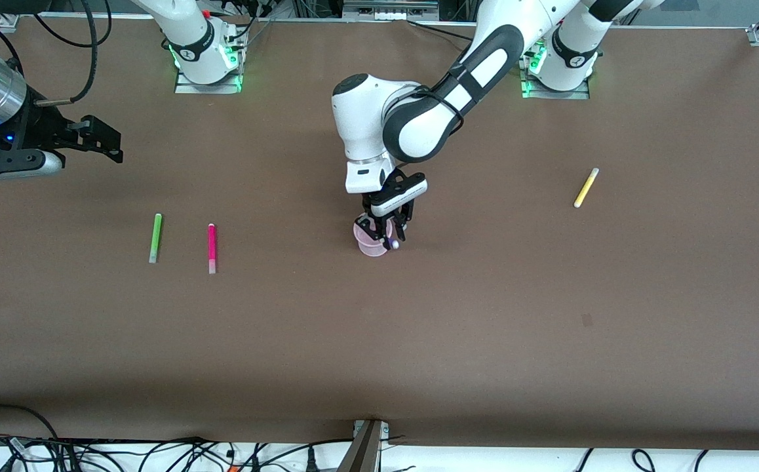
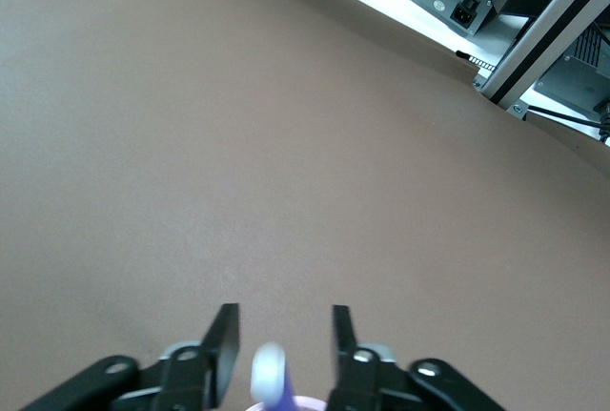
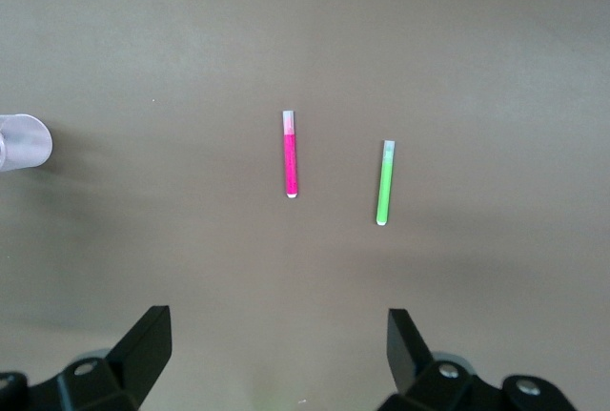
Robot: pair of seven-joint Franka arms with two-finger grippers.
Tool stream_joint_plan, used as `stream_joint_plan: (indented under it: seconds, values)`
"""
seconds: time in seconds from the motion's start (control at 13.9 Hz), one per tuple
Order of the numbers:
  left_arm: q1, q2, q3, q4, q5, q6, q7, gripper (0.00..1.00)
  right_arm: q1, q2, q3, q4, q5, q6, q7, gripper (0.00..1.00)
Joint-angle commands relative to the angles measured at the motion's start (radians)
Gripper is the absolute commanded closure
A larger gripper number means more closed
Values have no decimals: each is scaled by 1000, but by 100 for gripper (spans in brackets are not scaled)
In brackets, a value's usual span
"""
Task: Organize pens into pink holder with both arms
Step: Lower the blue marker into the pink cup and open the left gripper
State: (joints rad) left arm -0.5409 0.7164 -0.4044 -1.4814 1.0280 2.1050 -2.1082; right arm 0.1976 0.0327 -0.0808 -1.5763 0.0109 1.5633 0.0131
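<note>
Purple marker stick (image 2: 270, 373) stands between released left tool (image 1: 388, 231) fingers over translucent pink cup (image 1: 371, 240); right tool (image 3: 276, 354), released, waits above magenta marker (image 3: 290, 166) at 12 o'clock.

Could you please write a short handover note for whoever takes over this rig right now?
Left gripper: over the pink holder at mid-table, fingers open on either side of the purple pen, which stands in the holder.
Right gripper: open, empty, waiting in the air at the right arm's end of the table.
Green pen and magenta pen: lying side by side on the table toward the right arm's end.
Yellow pen: lying toward the left arm's end.
Done: purple pen in the holder.
Left: green, magenta and yellow.
</note>
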Motion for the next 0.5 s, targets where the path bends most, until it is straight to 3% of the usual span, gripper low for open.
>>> stream_joint_plan:
  seconds: [0.0, 0.29, 0.43]
  values:
    - [-17, 9, 7, 30, 35, -22, -23, 0, -7, 10, 1, 27, 7, -23, -12, 0]
    - [59, -52, -1, 26, -2, -23, 52, 0, -10, 32, 1, 25, -5, -23, -10, 0]
    - [122, -109, -5, 23, -109, -23, 178, 0, -1, 88, 3, 25, -38, -25, -10, 0]
